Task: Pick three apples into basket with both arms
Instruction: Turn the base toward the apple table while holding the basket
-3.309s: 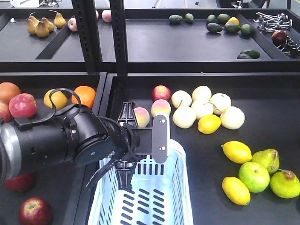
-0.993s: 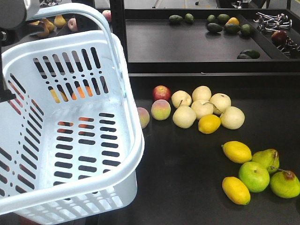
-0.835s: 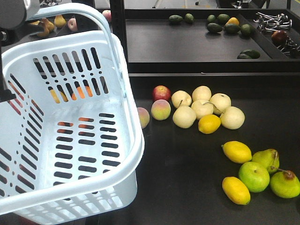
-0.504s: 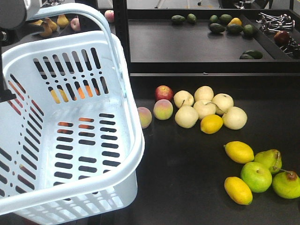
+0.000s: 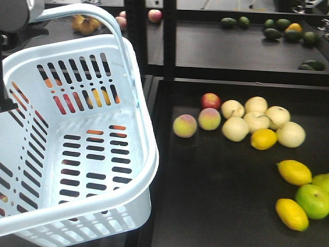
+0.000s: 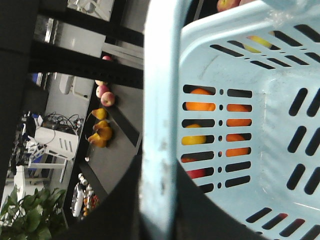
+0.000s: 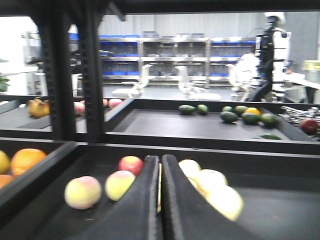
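**Front view.** Basket [image 5: 77, 154] raised and tipped, open mouth toward the camera, filling the left half. Hoop handle [image 5: 115, 31] arching up to the dark left arm [image 5: 11, 14] at the top-left corner; jaws hidden here, state not readable from this view. Bare slotted floor inside the basket. Orange and red fruit glimpsed through the wall slots, lying behind the basket; impossible to tell whether any are the deep-red apples. Right of the basket rim, a bare stretch of black tray [image 5: 216, 195], bounded farther out by peaches [image 5: 185, 125], a small red fruit [image 5: 209, 100], pale fruit [image 5: 235, 128] and lemons [image 5: 294, 172].

**Left wrist view.** Left gripper [image 6: 160, 200] pinching the hoop handle, one black finger on each side, the pale-blue bar running straight up between them. Basket wall [image 6: 260, 100] just right of the jaws. Oranges [image 6: 200, 106] and one red fruit [image 6: 197, 173] visible through its slots, beyond the wall and outside the basket.

**Right wrist view.** Right gripper [image 7: 160, 162] pressed together, only a thin sliver between the fingers, nothing held. Basket out of view. Small red fruit just left of the fingertips and beyond them; peaches farther left; pale fruit close on the right. Black upright post [image 7: 92, 75] well to the left. Raised tray edge crossing behind the fruit.
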You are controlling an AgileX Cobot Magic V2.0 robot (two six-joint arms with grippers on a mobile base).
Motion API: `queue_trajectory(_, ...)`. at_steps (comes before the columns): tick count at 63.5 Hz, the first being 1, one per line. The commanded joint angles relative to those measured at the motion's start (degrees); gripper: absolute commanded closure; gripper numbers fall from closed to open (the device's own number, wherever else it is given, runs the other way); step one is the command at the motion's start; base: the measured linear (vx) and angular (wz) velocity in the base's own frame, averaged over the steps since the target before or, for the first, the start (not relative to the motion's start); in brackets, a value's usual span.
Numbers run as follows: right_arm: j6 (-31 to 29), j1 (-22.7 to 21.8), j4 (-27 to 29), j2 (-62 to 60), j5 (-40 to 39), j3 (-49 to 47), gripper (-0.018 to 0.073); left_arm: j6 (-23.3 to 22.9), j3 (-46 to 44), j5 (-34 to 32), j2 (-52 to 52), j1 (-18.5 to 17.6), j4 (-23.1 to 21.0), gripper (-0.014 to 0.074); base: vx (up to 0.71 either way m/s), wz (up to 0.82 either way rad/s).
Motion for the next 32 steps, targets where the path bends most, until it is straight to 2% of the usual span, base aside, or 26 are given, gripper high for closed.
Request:
queue_trajectory(1,-0.2,0.0,0.0,-0.7,-4.6,0.8,0.0568,-0.6,-2.1,-4.2,-1.4,-0.1,1.6,0.0603,-0.05,0.37)
queue_trajectory(32,-0.2,0.0,0.0,-0.7,-4.6,0.8,0.0568,-0.6,-2.1,-4.2,-1.4,-0.1,1.6,0.0603,-0.06,0.43)
